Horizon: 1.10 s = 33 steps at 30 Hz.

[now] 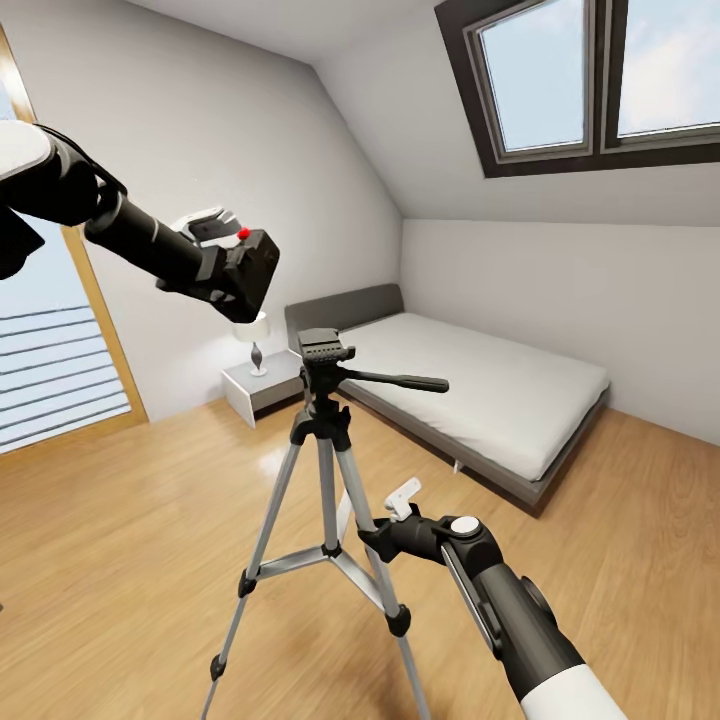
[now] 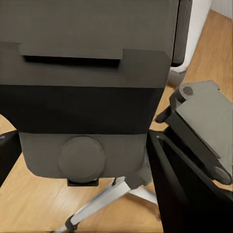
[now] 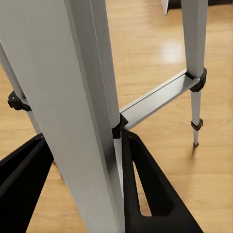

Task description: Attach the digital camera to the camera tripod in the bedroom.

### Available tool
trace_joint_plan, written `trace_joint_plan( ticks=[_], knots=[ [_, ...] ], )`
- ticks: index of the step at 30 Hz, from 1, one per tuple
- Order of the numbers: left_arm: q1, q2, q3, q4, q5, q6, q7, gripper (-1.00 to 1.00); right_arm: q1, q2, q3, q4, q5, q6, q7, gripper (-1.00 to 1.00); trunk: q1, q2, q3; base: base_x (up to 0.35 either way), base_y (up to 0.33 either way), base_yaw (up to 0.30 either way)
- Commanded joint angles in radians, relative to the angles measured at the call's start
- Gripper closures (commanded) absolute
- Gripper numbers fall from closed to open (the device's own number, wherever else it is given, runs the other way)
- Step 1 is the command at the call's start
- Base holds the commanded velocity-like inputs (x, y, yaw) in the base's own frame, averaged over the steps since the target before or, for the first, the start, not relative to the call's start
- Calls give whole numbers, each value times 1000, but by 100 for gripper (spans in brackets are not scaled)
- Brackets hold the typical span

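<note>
The digital camera, black with a red button on top, is held up and to the left of the camera tripod's black head plate, clear of it. My left gripper is shut on it. In the left wrist view the camera body sits close between the dark fingers, with a silver tripod leg below. The camera tripod stands on the wooden floor, its long handle pointing right. My right gripper is shut on one silver leg, its black fingers on both sides of it.
A low grey bed with a white mattress lies behind the tripod to the right. A white nightstand with a small lamp stands by its head. A slatted glass door is at the left, and a skylight overhead.
</note>
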Motion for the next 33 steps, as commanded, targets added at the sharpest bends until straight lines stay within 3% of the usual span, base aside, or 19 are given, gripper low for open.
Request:
trace_joint_plan(
  ticks=[1, 10, 24, 29, 31, 33],
  knots=[
    [-9, -5, -14, 8, 9, 0, 5, 100, -1, 1, -1, -1, 9, 3, 9, 100, 0, -1, -1, 0, 0, 0],
    [-44, -74, -56, 62, 9, 0, -2, 100, -1, 0, -1, -1, 9, 3, 12, 100, 0, -1, -1, 0, 0, 0],
    [-79, -91, -75, 52, 9, 0, -29, 100, -1, -3, 1, -2, 8, 6, 16, 100, 0, -1, -1, 0, 0, 0],
    [-108, -104, -136, 49, 9, 0, -62, 100, -1, -3, 8, -3, 8, 8, 16, 100, 0, -1, -1, 0, 0, 0],
    [-122, -112, -175, 49, 9, 0, -87, 100, -1, -3, 10, -3, 8, 9, 16, 100, 0, -1, -1, 0, 0, 0],
    [-149, -137, -249, 50, 9, 0, -134, 100, -1, -3, 12, -3, 8, 9, 16, 100, 0, -1, -1, 0, 0, 0]
  ],
)
